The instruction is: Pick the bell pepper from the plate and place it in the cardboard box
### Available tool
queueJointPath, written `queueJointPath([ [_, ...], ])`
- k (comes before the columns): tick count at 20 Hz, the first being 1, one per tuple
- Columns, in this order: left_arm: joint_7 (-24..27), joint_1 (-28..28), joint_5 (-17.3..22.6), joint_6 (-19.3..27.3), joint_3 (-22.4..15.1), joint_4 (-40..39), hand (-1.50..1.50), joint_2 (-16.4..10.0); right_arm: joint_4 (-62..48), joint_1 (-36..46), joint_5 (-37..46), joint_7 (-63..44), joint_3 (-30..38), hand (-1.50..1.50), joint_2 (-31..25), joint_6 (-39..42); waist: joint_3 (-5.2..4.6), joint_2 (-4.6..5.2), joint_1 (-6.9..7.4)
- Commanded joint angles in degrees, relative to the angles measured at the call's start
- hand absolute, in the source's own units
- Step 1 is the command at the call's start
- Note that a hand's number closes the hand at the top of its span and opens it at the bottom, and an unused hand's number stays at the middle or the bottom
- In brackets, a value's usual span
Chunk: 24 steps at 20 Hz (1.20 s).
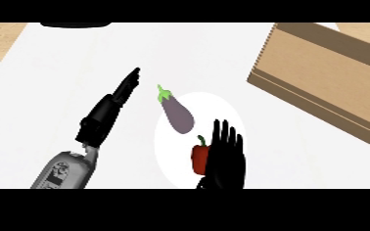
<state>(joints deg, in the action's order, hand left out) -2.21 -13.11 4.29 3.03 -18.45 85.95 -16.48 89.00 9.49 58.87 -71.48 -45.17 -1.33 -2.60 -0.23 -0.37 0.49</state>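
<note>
1. Pepper (200, 160) lies low on the plate (168, 151), lower centre of frame.
2. Right robot hand (227, 151) is just beside it, fingers straight, holding nothing; left robot hand (114, 105) likewise, centre left.
3. I judge it light, stiff, slick: I'd wrap its body.

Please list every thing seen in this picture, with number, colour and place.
counter: one, white, under everything
plate: one, white, centre of counter
bell pepper: one, red, lower part of plate
eggplant: one, purple, upper left of plate
cardboard box: one, brown, upper right
dark object: one, black, cut off at top edge
left hand: one, black, open, at left
right hand: one, black, open, beside bell pepper
</note>
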Motion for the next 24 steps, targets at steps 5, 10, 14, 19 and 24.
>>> queueJointPath([
  [5,-1.6,0.7,-1.1,0.2,-0.1,2.0,0.0,0.6,-6.9,0.9,0.0,-12.3,-1.4,-1.5,1.3,-3.9,0.23,0.37,0.14],
  [10,0.0,1.1,-1.2,-1.1,0.7,0.9,0.0,0.4,-6.3,4.7,-2.9,-12.7,-0.5,1.5,1.3,0.5,0.2,0.41,0.13],
  [14,-0.9,0.0,-0.9,-1.0,0.9,0.4,0.0,1.7,-6.1,4.0,0.4,-10.7,-0.8,1.5,1.2,2.1,0.2,0.4,-0.37],
  [19,0.5,-0.7,-1.8,-1.3,2.4,-1.9,0.0,1.0,-8.0,3.7,7.4,-6.2,0.0,1.5,1.2,2.0,0.19,0.42,-0.69],
  [24,0.7,1.3,-1.7,-1.2,1.4,-0.5,0.0,2.0,-0.9,7.6,-1.9,17.6,11.5,1.5,-16.1,1.7,0.25,0.67,-0.74],
])
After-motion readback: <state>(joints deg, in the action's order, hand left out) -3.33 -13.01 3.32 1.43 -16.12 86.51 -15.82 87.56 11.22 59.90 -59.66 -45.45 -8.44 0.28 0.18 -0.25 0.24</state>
